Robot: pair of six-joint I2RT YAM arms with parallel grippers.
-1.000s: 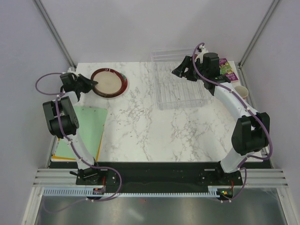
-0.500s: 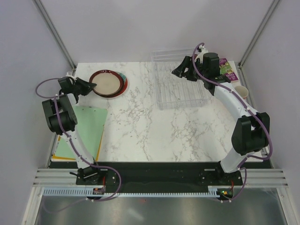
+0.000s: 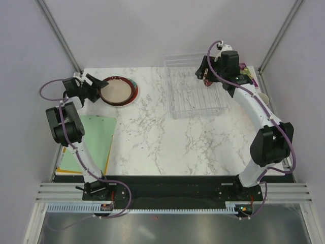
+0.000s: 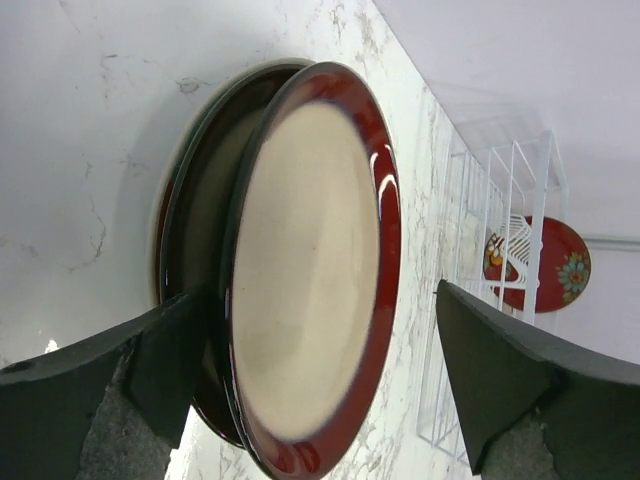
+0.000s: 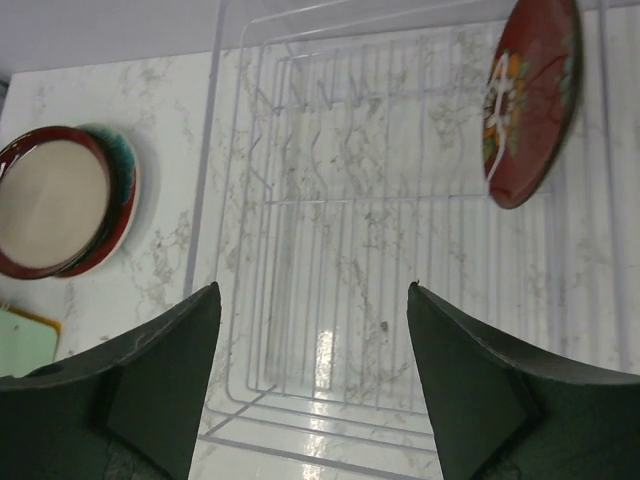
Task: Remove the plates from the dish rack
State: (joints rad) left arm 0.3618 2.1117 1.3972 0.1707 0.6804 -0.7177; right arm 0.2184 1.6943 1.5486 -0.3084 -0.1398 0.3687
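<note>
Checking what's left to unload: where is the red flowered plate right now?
In the right wrist view, the red flowered plate stands on edge in the dish rack, toward its right side, far from the stacked plates at left.

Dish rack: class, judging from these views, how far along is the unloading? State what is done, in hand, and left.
Done: two plates lie stacked on the table, the cream plate on the teal plate. In hand: nothing; the left gripper stands open around the cream plate's edge, and the right gripper hangs open above the dish rack. Left: one red plate upright in the rack.
</note>
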